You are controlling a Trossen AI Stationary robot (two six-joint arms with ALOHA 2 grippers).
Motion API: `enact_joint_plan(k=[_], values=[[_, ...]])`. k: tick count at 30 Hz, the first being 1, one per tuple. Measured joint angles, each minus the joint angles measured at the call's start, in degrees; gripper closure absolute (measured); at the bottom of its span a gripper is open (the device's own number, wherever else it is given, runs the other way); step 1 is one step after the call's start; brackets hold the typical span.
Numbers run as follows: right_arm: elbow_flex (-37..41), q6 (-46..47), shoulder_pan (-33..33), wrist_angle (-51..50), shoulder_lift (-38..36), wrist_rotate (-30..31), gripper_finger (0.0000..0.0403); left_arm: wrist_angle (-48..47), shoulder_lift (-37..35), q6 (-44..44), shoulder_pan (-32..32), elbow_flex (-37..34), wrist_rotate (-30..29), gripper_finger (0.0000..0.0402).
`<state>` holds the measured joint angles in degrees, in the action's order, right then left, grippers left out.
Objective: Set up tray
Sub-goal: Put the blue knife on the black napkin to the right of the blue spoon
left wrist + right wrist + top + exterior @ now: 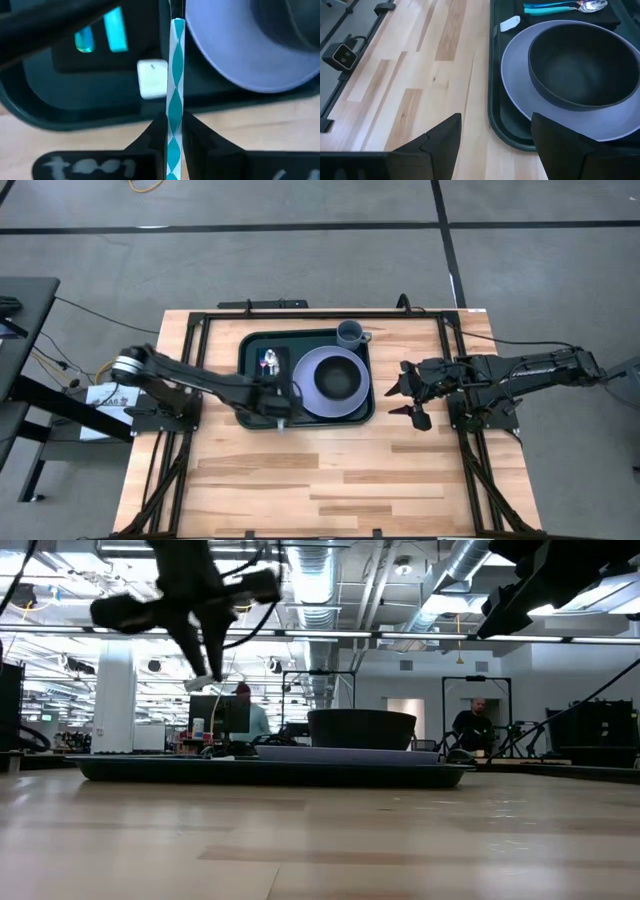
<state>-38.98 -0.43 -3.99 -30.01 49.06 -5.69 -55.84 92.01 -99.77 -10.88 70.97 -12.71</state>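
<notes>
The dark green tray (252, 345) lies mid-table. On it sit a lavender plate (310, 385) bearing a dark bowl (338, 378), a grey-blue cup (350, 333) at the far right corner, and a black napkin (272, 352) with teal-handled cutlery (115, 30). A small white packet (152, 79) lies on the tray floor. My left gripper (280, 408) hovers over the tray's near rim, shut on the teal-and-white patterned handle of a piece of cutlery. My right gripper (412, 395) waits open to the right of the tray. My left gripper pinches the patterned handle (173, 131) between its two fingers, and the handle lies along the fingers. The free end (178, 25) sticks out past the fingertips, over the gap between napkin and plate. The piece of cutlery is lifted clear above the tray (75, 107).
Bare wooden table (330, 480) lies near of the tray and to its right. In the right wrist view the open fingers (442, 142) frame the tray's right rim (495, 90) and the plate (520, 100). People stand in the room beyond the table (245, 715).
</notes>
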Motion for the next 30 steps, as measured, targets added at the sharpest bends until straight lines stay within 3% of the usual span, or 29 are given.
enact_joint_plan(k=[5,10,20,30], values=[[0.0,0.4,0.0,0.0,0.0,0.4,0.0173,5.2,-5.8,1.8,5.7,-9.8,1.1,0.0386],[0.0,2.0,0.0,0.0,0.0,1.1,0.0173,14.8,-6.1,13.0,14.4,-15.0,7.6,0.0386],[0.0,6.7,0.0,0.0,0.0,2.1,0.0173,17.9,-5.7,26.7,27.8,-15.9,14.9,0.0386],[0.0,8.0,0.0,0.0,0.0,3.0,0.0173,21.7,1.2,28.8,30.0,-15.8,21.1,0.0386]])
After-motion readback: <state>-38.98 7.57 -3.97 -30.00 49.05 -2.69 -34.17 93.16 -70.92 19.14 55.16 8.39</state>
